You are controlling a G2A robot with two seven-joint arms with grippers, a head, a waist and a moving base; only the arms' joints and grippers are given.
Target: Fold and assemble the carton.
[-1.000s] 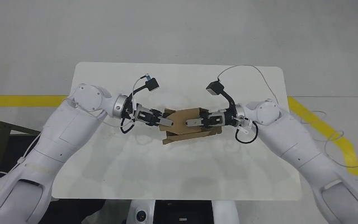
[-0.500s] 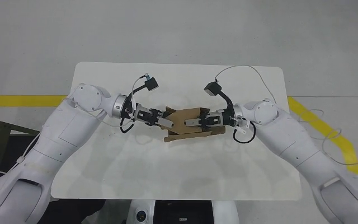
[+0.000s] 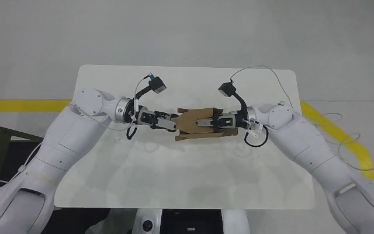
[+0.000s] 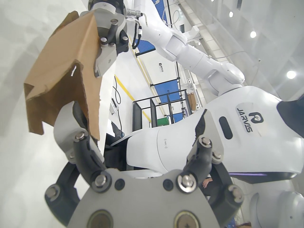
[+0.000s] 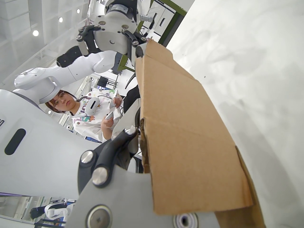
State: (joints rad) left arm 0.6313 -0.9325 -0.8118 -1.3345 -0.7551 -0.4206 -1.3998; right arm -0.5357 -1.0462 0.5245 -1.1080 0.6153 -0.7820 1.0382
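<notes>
One finger (image 4: 63,122) of the splayed left end effector (image 4: 135,122) touches the carton (image 4: 59,72).

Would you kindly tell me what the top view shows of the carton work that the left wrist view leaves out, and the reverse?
Top view: the table's full outline and the left arm from shoulder to wrist. Left wrist view: the left hand open, one finger at the carton's near edge, and the carton's bent corner from close by. Both: the brown carton, with the right hand closed on its other end.
</notes>
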